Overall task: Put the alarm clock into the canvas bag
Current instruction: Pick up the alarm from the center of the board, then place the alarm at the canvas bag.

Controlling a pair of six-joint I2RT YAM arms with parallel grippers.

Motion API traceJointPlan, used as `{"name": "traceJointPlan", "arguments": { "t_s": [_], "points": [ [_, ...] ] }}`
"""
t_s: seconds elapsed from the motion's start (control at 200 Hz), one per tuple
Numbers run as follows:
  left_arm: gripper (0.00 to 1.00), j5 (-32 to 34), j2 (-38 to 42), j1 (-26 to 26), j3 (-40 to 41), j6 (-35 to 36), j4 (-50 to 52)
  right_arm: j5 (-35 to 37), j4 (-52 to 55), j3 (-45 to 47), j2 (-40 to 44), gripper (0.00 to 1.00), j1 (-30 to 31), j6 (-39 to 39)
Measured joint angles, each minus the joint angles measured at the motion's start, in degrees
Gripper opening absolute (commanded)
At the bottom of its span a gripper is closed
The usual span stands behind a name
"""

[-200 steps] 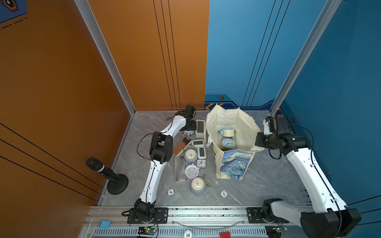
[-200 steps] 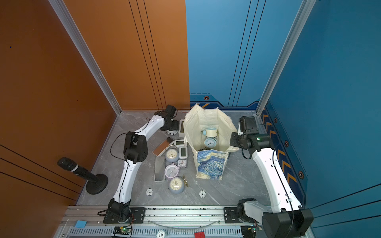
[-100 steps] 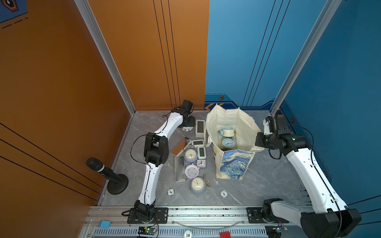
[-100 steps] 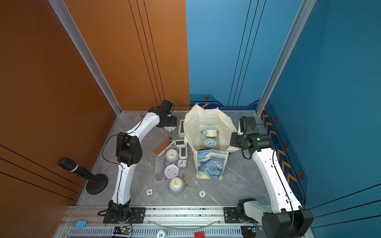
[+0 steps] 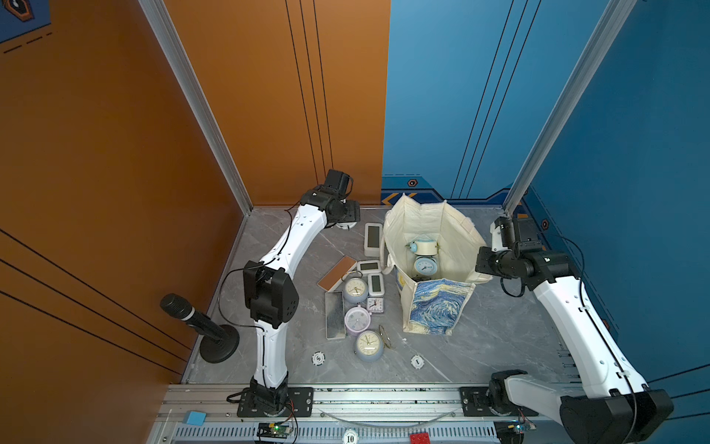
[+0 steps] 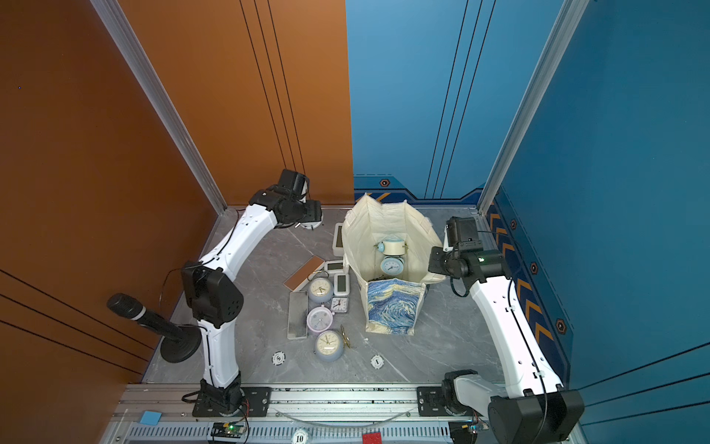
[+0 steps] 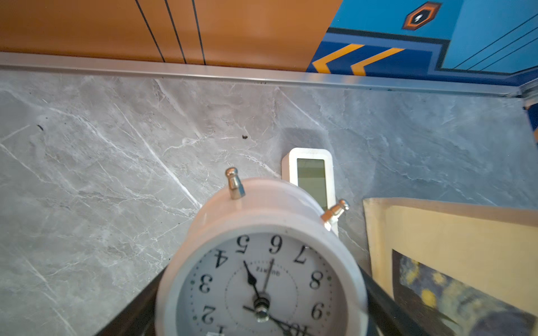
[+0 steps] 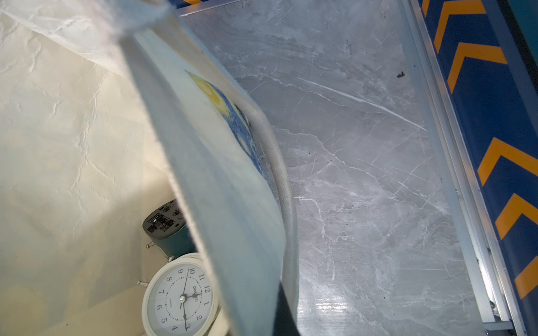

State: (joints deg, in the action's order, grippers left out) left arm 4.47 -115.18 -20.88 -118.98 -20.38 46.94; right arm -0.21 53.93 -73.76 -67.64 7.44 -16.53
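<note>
Top views both show left pincer near the canvas bag, right pincer at its rim; left wrist: alarm clock grasped across its rigid, smooth, probably light drum over the desk; right wrist: floppy rim clenched.

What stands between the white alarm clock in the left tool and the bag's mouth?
Nothing visible blocks it. A white digital clock lies flat between the white alarm clock and the canvas bag, probably low enough to pass over. The right tool holds the rim open.
</note>
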Motion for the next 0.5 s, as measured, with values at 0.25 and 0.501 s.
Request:
{"name": "traceJointPlan", "arguments": {
  "t_s": [0.25, 0.501],
  "points": [
    [0.62, -1.31, 8.9, -4.42, 1.81, 1.55, -0.09, 0.0, -0.02, 0.0, 0.0, 0.05, 0.0, 0.02],
    [0.61, -1.79, 13.31, -10.36, 1.81, 2.89, -0.63, -0.02, -0.2, -0.02, -0.31, 0.05, 0.0, 0.02]
  ]
}}
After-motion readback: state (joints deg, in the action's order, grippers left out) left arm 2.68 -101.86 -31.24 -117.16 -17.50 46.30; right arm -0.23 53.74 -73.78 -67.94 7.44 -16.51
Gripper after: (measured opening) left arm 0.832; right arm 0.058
